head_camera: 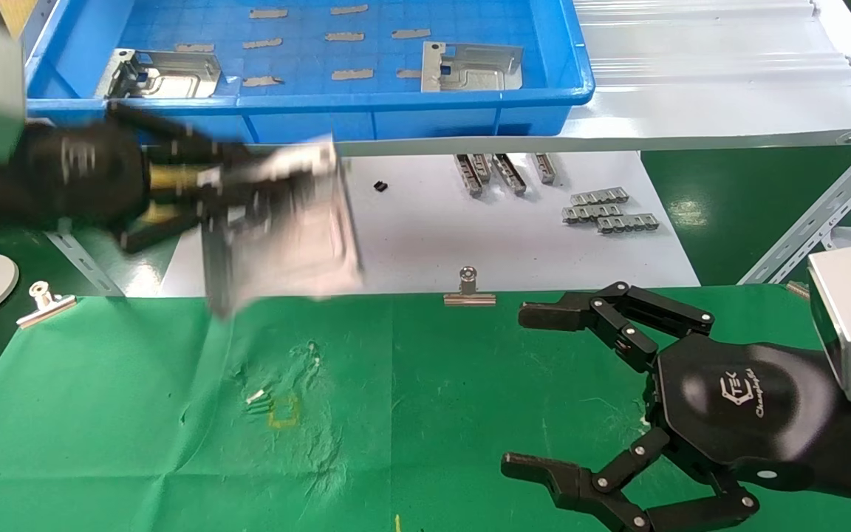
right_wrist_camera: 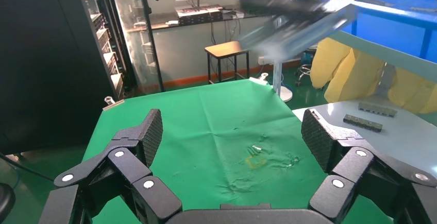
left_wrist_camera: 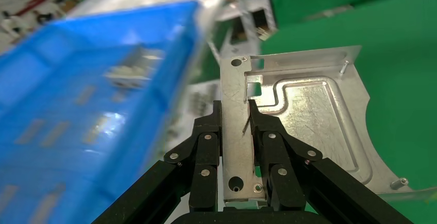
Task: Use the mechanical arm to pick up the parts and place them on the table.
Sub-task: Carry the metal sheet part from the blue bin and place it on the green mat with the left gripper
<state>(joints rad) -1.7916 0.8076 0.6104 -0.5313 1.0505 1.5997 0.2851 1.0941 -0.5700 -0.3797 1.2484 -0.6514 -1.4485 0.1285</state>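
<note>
— What did your grippers have?

— Your right gripper point(head_camera: 536, 391), at four o'clock over the green table point(head_camera: 433, 414), hung with fingers spread, empty. Your left gripper point(left_wrist_camera: 236, 123), at ten o'clock, clenched one part point(left_wrist_camera: 304, 121) by its rim above the table's far edge.

— And the tray?

— At twelve, your blue tray point(head_camera: 396, 111) held two more parts point(head_camera: 471, 66) and small grey slips point(head_camera: 352, 74).

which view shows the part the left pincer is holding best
The left wrist view: the part is sharp, with its embossed channel, curved edge and the left pincer clamping its rim. The head view shows it smeared by motion; the right wrist view shows only a blurred streak overhead.
</note>
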